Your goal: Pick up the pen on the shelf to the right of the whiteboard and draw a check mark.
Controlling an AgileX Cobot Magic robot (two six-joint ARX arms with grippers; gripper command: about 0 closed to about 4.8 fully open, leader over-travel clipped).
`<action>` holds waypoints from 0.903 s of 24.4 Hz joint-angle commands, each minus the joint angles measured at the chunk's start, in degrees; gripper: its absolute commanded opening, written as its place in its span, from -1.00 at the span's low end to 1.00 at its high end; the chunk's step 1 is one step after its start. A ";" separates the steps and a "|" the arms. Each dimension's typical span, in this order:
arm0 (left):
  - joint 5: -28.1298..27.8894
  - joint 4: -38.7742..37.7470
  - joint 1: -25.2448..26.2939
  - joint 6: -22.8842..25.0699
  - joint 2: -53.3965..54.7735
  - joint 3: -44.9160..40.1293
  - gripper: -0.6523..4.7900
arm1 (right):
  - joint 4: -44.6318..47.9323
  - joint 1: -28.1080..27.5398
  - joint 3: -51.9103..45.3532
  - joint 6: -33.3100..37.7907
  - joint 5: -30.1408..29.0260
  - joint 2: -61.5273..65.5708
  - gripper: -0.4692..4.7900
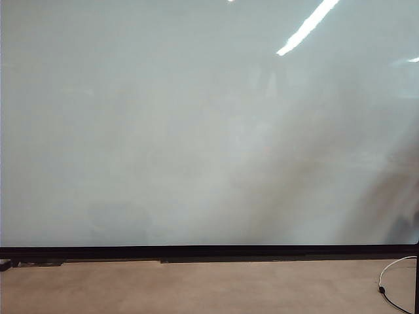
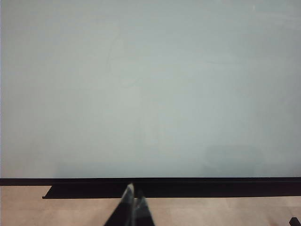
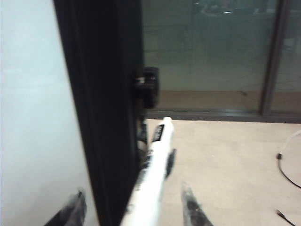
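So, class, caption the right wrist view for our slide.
Right gripper, jaws open, straddles the pen beside the whiteboard frame.

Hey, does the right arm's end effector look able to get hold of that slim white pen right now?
Probably yes. The right end effector is open with the slim white pen lying between its fingertips, nothing blocking, beside the whiteboard's black frame.

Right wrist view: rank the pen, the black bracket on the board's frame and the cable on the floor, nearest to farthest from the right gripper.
1. Pen: between the open right gripper's fingers.
2. Black bracket: beyond the pen, on the frame.
3. Cable: off to the side on the floor.
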 commanded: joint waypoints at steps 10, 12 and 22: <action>0.02 0.72 0.00 0.24 0.02 0.17 -0.78 | 0.87 1.46 2.19 1.66 3.37 1.38 0.17; 0.00 0.70 0.00 0.24 0.02 0.15 -0.78 | 0.87 1.51 2.19 1.66 4.24 1.38 0.17; 0.00 0.74 0.00 0.24 0.02 0.17 -0.78 | 0.83 1.81 3.56 1.88 4.31 2.10 0.10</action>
